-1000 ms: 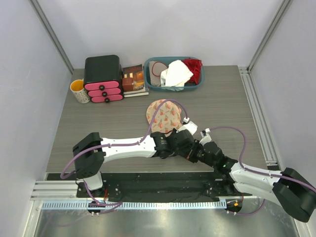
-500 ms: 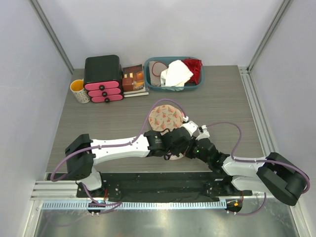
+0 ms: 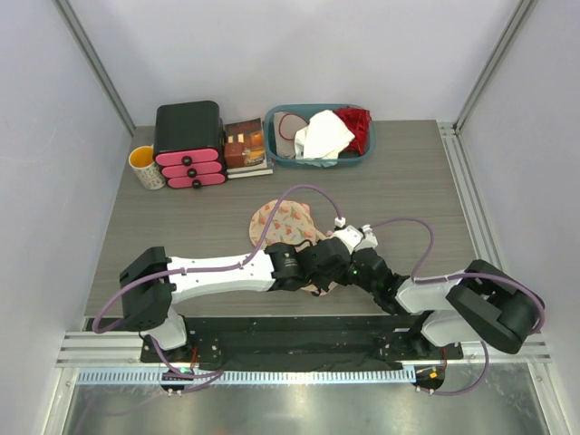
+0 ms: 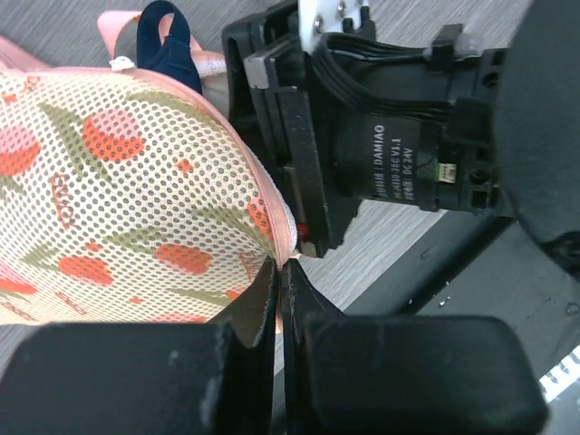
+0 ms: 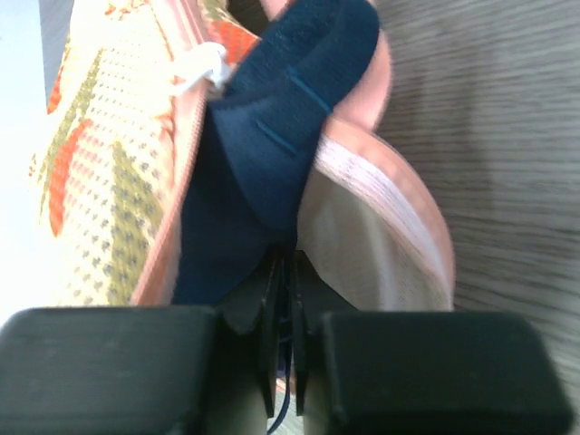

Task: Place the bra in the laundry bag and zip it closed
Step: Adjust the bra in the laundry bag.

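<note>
The dark navy padded bra (image 5: 290,109) bulges from the open seam of the cream floral mesh laundry bag (image 4: 118,181), nipped by the right gripper (image 5: 283,299). The left gripper (image 4: 279,299) pinches the bag's trim.

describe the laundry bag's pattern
The laundry bag is cream mesh with red floral print; left wrist view.

Bag (image 4: 118,208) is showing coarse open mesh cloth with smooth pink trim; bra (image 5: 272,136) is appearing as matt navy fabric; table (image 3: 408,181) is displaying matt grey wood grain.
</note>
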Motion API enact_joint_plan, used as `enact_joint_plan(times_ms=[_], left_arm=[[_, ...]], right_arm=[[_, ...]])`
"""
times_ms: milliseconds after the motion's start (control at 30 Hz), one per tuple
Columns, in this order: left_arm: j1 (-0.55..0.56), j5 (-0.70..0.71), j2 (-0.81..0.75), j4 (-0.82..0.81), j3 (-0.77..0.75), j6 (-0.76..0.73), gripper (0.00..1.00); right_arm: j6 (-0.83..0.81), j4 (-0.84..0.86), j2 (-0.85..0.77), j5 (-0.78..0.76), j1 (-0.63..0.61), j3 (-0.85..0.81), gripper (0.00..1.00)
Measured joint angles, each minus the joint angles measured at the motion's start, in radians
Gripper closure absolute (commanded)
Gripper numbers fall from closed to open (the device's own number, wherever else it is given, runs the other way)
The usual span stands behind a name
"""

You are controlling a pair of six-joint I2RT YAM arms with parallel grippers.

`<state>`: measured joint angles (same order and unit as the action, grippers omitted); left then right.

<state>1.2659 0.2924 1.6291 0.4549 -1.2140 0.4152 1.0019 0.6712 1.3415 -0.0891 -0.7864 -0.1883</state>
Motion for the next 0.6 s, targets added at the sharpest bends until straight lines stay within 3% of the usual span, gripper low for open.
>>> enact_joint_plan(times_ms=[233, 600], left_arm=[[0.006, 0.023, 0.0, -0.002, 0.013, 0.003, 1.0], [0.004, 0.049, 0.0, -0.009, 0.017, 0.015, 1.0]], right_arm=[[-0.01, -0.223, -0.188, 0.002, 0.001, -0.002, 0.65], [-0.031, -0.528, -0.437, 0.031, 0.002, -0.006, 0.49]])
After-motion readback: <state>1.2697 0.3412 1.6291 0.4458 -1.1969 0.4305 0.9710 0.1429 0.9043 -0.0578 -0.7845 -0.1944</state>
